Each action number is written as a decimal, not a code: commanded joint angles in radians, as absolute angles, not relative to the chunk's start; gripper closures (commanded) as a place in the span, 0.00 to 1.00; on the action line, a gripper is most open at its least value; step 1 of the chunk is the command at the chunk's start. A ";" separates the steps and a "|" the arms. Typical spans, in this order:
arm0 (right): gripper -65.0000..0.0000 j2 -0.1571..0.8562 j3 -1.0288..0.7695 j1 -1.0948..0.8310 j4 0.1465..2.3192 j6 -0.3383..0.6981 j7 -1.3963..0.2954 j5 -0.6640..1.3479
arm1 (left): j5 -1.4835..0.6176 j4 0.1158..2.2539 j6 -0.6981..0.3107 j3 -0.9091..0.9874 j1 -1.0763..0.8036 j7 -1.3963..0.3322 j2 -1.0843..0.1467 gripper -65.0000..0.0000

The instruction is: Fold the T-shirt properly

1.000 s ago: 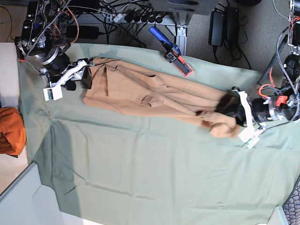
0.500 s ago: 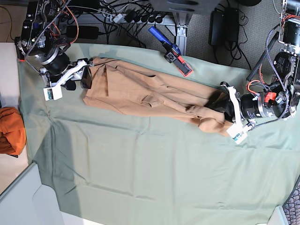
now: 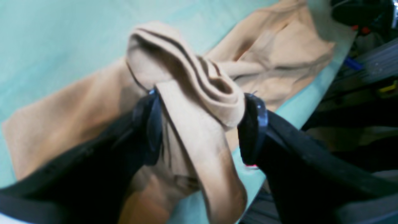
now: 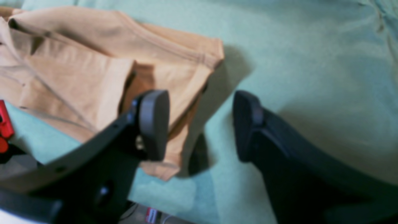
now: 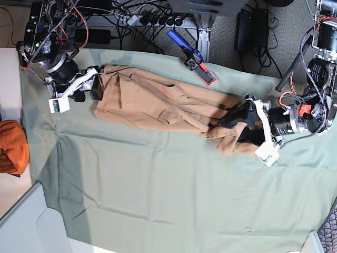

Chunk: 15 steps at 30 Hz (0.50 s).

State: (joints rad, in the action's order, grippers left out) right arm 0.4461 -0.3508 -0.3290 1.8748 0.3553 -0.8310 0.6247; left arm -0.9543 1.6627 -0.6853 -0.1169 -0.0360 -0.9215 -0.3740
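In the base view the T-shirt [image 5: 163, 103] lies as a long narrow band across the far half of the green sheet [image 5: 174, 195], its left end at the right pincer [image 5: 89, 87] and its right end bunched at the left pincer [image 5: 243, 129]. The near half of the sheet is bare, open room; an orange cloth [image 5: 11, 146] sits off its left edge, and a blue-and-red tool [image 5: 192, 57] lies at its far edge. White tags hang on both arms, with no writing readable. In the left wrist view the left pincer [image 3: 203, 124] stands wide with a rolled fold of T-shirt [image 3: 186, 81] between its pads. In the right wrist view the right pincer [image 4: 202, 124] stands wide and empty over bare sheet [image 4: 311, 56], one pad over the T-shirt [image 4: 93, 62] corner.
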 commanded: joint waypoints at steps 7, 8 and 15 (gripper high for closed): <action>0.49 0.462 -0.361 -0.322 1.893 0.457 -0.807 0.636 | -1.025 1.751 -0.698 -0.110 -0.019 -0.933 -0.379 0.40; 0.49 0.462 -0.361 -0.322 1.893 0.457 -0.807 0.636 | -1.035 1.751 -0.698 -0.110 -0.020 -0.937 -0.379 0.40; 0.49 0.462 -0.361 -0.322 1.893 0.457 -0.804 0.636 | -1.041 1.751 -0.698 -0.110 -0.020 -0.947 -0.380 0.40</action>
